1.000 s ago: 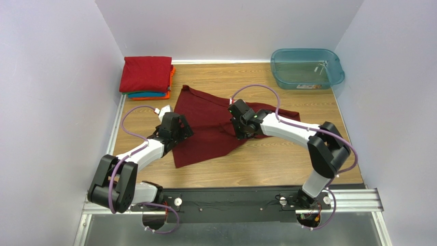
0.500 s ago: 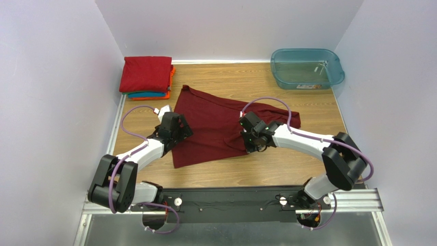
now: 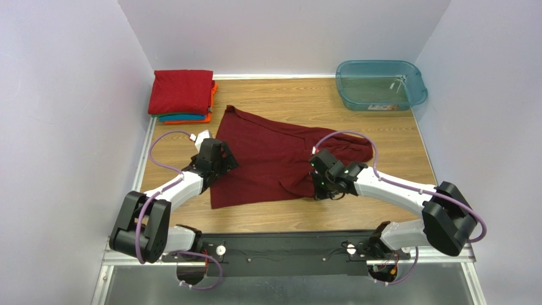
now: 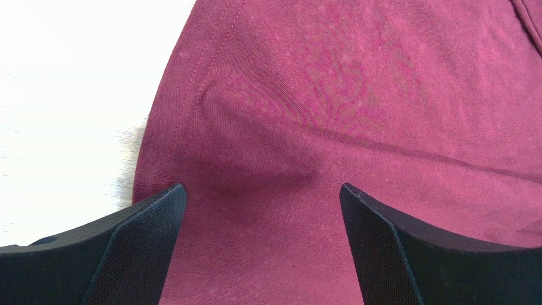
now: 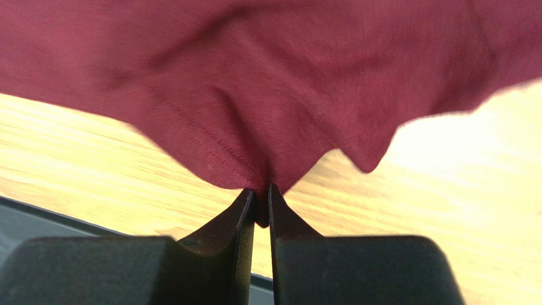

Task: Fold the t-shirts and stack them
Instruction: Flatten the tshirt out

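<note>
A dark maroon t-shirt [image 3: 264, 159] lies spread out, somewhat rumpled, across the middle of the wooden table. My right gripper [image 3: 321, 188] is at the shirt's near right edge, shut on a pinch of the maroon cloth [image 5: 254, 159], which hangs in a fold between the narrow jaws [image 5: 259, 192]. My left gripper [image 3: 220, 160] hovers low over the shirt's left hem, wide open, with flat cloth [image 4: 305, 127] between its fingers [image 4: 261, 190]. At the back left, a stack of folded t-shirts [image 3: 181, 92] has a red one on top, with teal and orange edges below.
A translucent teal plastic tub [image 3: 380, 86] stands at the back right corner. White walls close in the table on three sides. The black base rail [image 3: 286, 244] runs along the near edge.
My right gripper has travelled toward the near right with the cloth pinched, dragging the shirt's middle fold toward the front edge. The left arm has hardly moved.
</note>
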Tool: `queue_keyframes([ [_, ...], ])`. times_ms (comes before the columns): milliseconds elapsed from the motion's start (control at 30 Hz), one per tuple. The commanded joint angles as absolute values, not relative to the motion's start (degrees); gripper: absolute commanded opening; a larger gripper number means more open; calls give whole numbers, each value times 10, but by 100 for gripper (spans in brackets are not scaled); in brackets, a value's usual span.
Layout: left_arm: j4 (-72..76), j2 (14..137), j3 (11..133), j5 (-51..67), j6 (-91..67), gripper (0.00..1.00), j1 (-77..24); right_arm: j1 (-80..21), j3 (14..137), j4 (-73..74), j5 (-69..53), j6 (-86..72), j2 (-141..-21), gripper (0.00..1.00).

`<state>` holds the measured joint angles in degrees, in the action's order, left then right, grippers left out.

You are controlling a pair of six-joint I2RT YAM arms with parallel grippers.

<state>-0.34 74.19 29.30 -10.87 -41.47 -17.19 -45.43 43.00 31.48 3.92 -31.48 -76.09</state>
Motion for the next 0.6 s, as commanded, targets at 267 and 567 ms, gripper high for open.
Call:
queue_keyframes([
  [267,-29,747,295,-139,-406,98,-164,-459,381,357,55,-396,-740,4],
  [567,-42,736,301,-148,-406,98,-159,-459,402,590,153,-541,-702,6],
])
